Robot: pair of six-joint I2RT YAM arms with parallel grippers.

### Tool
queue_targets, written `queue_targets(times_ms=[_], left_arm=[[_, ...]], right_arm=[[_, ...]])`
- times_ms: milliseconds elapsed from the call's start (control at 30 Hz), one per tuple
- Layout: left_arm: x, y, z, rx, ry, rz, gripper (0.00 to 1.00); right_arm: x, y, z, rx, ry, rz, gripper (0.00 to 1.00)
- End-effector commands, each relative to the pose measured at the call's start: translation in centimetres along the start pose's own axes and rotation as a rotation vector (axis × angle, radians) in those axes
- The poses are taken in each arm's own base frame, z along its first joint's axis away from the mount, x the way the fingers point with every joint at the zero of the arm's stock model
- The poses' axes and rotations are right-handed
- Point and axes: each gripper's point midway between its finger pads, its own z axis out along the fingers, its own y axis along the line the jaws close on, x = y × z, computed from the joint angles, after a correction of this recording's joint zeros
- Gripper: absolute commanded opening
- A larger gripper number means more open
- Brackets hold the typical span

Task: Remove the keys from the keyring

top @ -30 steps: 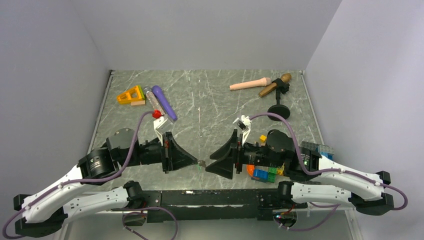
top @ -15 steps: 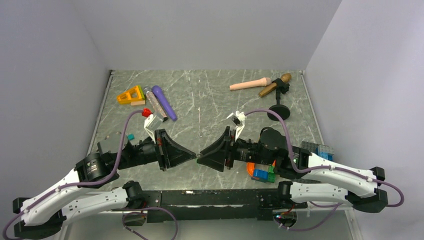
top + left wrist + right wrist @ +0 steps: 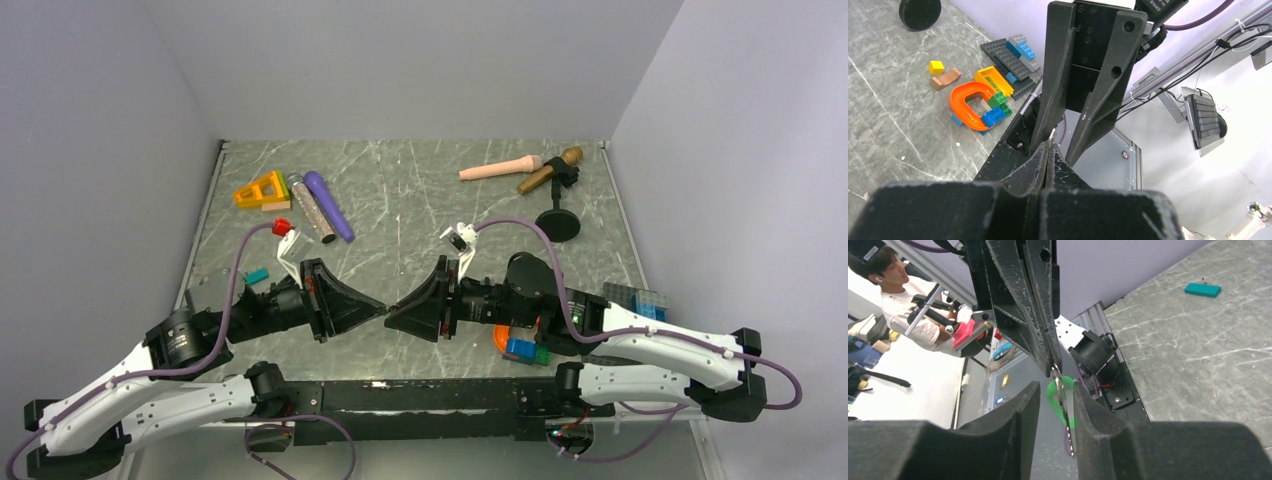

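Note:
My left gripper (image 3: 383, 307) (image 3: 1049, 147) is shut on the top of the thin metal keyring (image 3: 1064, 412), which shows edge-on. From the ring hangs the bright green key (image 3: 1054, 392). My right gripper (image 3: 393, 312) (image 3: 1056, 385) faces the left one tip to tip, its jaws standing either side of the green key and the ring. A gap shows on the key's left side, while the right finger (image 3: 1083, 400) is close against the ring. The teal block (image 3: 258, 275) (image 3: 1203, 289) lies loose on the table beside the left arm.
Coloured building blocks and an orange arch (image 3: 522, 345) (image 3: 970, 100) lie under the right arm. At the back right are a microphone on a stand (image 3: 553, 170), its black base (image 3: 557, 225) and a peach handle (image 3: 500, 168). At the back left are a purple tube (image 3: 328, 205) and a yellow triangle (image 3: 262, 190).
Both arms have shifted left together, uncovering the teal block on the table. The right gripper's jaws have narrowed around the green key. The left gripper stays shut.

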Motion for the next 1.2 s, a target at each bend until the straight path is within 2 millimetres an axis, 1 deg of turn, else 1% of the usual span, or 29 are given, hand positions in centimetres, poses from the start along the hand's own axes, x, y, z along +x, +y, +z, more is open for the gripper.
queue_targets(times_ms=[0,67,167,367,500,833,900,1167], left_arm=[[-1.1,-0.6,-0.5,0.016,-0.054,-0.004,0.0],[-1.1,-0.5,-0.6,0.015,-0.061,-0.005,0.0],[-1.2,-0.5,-0.7,0.016,-0.069,-0.007,0.0],[-1.3,-0.7,-0.6,0.022,-0.07,-0.011,0.0],[-1.5,-0.9,-0.7,0.028,-0.077,-0.012,0.0],[-1.7,-1.0,-0.9,0.032,-0.088,-0.009,0.0],[-1.8,-1.1,-0.9,0.032,-0.09,-0.01,0.0],[-2.1,-1.3,-1.0,0.039,-0.1,-0.008,0.0]], right_arm=[[-3.5,3.1,-1.1,-0.103,-0.12,-0.035,0.36],[-3.8,3.3,-1.4,-0.115,-0.138,-0.037,0.36],[-3.9,3.4,-1.4,-0.122,-0.148,-0.036,0.33],[-3.3,3.2,-0.4,-0.123,-0.114,-0.028,0.28],[-3.2,3.0,-0.1,-0.111,-0.111,-0.026,0.29],[-3.2,2.6,-0.5,-0.096,-0.12,-0.026,0.3],[-3.1,2.6,-0.4,-0.096,-0.116,-0.025,0.31],[-2.8,2.3,-0.2,-0.089,-0.105,-0.023,0.47]])
